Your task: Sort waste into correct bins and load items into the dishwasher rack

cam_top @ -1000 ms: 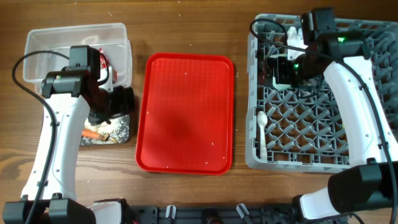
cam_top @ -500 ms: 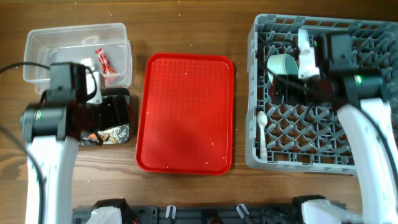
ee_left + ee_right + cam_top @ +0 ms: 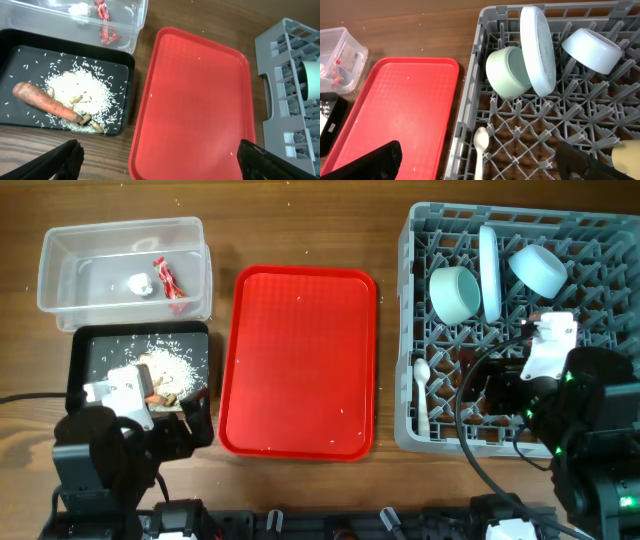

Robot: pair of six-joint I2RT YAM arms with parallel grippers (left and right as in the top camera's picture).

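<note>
The grey dishwasher rack (image 3: 405,330) at the right holds a pale green bowl (image 3: 455,292), an upright white plate (image 3: 489,272), a pale blue bowl (image 3: 538,268) and a white spoon (image 3: 421,395). A yellow cup (image 3: 627,155) shows at the right wrist view's edge. The clear tub (image 3: 100,260) holds the red wrapper (image 3: 165,277) and white scrap (image 3: 141,283). The black tray (image 3: 90,355) holds rice (image 3: 170,365) and the carrot (image 3: 45,102). My left gripper (image 3: 162,162) is open and empty above the black tray's front. My right gripper (image 3: 480,165) is open and empty above the rack's front left.
The flat red serving tray (image 3: 298,360) lies between the bins and the rack, with a few white crumbs on it. Both arms sit low at the table's front edge, the left one (image 3: 105,450) over the black tray's front, the right one (image 3: 585,410) over the rack's front right.
Both arms have pulled back toward the front edge. The left moved to the black tray's front, the right left the rack's back, uncovering the bowls, plate, rice and carrot.
</note>
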